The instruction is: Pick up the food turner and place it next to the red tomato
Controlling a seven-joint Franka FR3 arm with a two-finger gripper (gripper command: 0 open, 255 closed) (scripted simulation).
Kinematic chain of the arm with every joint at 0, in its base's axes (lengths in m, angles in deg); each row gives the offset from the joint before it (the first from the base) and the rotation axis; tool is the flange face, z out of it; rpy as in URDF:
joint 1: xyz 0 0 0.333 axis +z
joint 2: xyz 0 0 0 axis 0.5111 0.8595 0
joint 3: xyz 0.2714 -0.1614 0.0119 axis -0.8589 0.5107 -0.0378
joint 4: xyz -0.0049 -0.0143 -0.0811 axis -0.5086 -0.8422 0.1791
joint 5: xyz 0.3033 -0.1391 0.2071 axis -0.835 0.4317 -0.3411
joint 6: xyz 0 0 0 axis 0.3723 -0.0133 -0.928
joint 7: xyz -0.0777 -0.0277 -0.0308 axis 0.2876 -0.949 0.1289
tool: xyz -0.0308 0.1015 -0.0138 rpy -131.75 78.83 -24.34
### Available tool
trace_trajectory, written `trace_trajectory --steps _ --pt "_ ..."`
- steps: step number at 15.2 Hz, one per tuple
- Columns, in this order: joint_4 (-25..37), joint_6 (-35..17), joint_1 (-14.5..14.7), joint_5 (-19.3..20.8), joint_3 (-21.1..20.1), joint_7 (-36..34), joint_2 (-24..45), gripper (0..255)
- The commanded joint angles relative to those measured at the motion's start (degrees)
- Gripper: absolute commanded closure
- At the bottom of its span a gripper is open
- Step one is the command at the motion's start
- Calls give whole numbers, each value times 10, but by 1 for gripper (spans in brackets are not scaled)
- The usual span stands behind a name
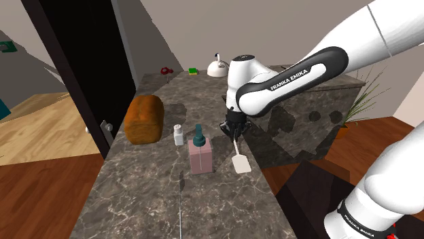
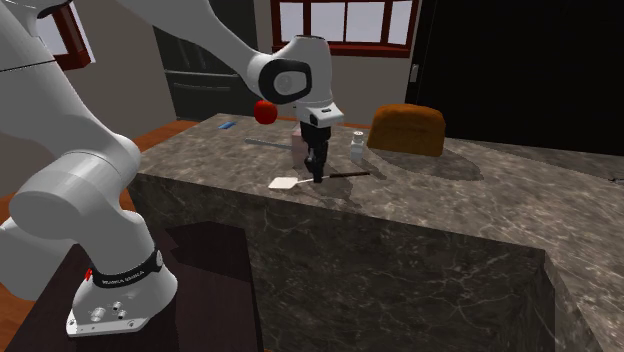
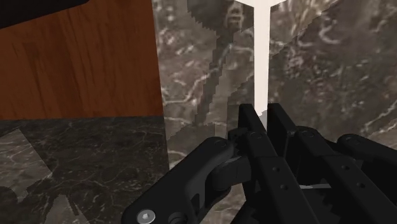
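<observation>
While the turner [image 1: 238,161] is clasped by its white handle in the narrowly closed gripper [image 3: 262,114], low at the counter [image 1: 149,197] edge beside the pink bottle [image 1: 200,157], it should be raised level and straight before being carried toward the tomato [image 2: 264,112].

a home kitchen, by the look of it: a long dark marble counter [image 1: 156,197] carries a brown loaf of bread [image 1: 144,119], a small white shaker [image 1: 178,135], a pink soap dispenser [image 1: 200,151], a red tomato [image 2: 264,112] and a white kettle [image 1: 217,66]; wooden floor [image 1: 41,183] below, a potted plant [image 1: 357,102] beside, a wood-framed window [image 2: 345,20] behind.
</observation>
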Motion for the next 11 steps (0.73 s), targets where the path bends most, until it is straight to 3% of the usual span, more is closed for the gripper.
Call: trace_trajectory --steps 1,11 --pt "9 17 1 -3 1 3 -8 255" --pt "53 98 3 -16 9 16 -47 255"
